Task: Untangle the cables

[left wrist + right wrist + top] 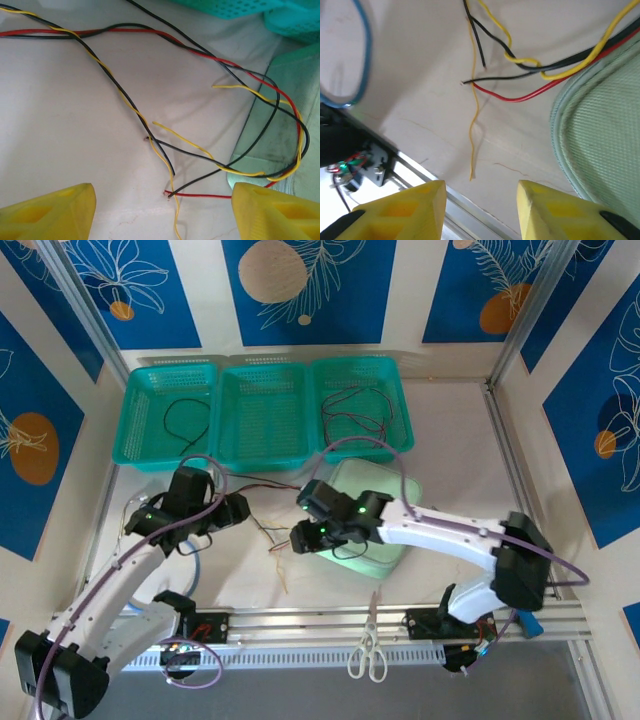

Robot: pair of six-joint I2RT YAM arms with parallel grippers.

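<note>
Left wrist view: the left pincer (162,196) stands wide, its yellow fingers (55,210) at the two lower corners, gripping and touching nothing. Bare table (60,130) lies ahead of the left finger. Just ahead of the gap lie loose ends of the cables (107,75): a red end and a black end meet there, and a yellow strand runs in toward the gap. Farther out, black, red and yellow wires cross and loop, bending over the pale green case (309,75) ahead of the right finger. A yellow-and-black twisted pair runs off to the far left.

Right wrist view: the right pincer (480,192) is open more narrowly and holds nothing. A thin yellow wire (475,115) ends just ahead of its gap, apart from both fingers. Beyond that lie red and black ends, then a yellow-and-black twist. A blue tube (367,45) curves far to the left.

Top view: three teal baskets (262,410) stand beyond both pincers, with wires in the outer two.
</note>
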